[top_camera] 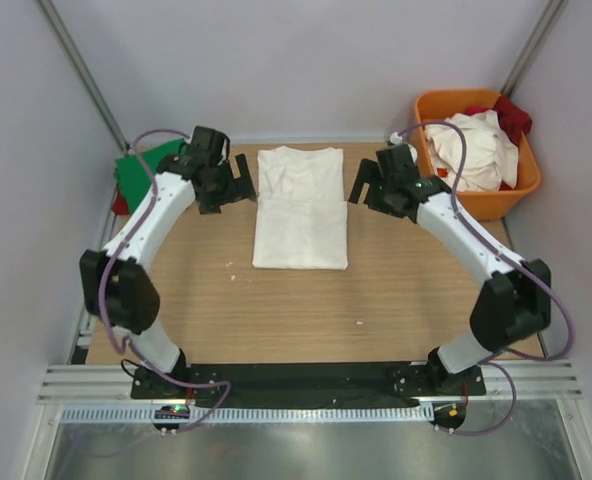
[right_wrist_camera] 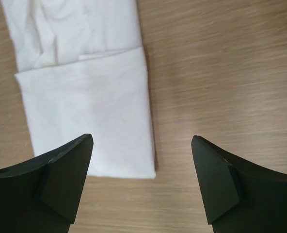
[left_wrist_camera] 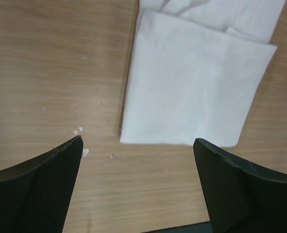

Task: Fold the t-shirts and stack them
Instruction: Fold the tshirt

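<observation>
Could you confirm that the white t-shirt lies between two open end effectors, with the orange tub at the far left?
No: the top external view shows the orange tub at the far right. The white t-shirt does lie between the open left end effector and right end effector.

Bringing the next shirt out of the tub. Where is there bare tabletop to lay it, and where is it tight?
Widest bare patch: the near half of the table, between the folded white t-shirt and the arm bases. Narrower strips flank the shirt, below the left gripper and right gripper. Crowded: far-left corner, green t-shirt; far-right, orange tub.
</observation>
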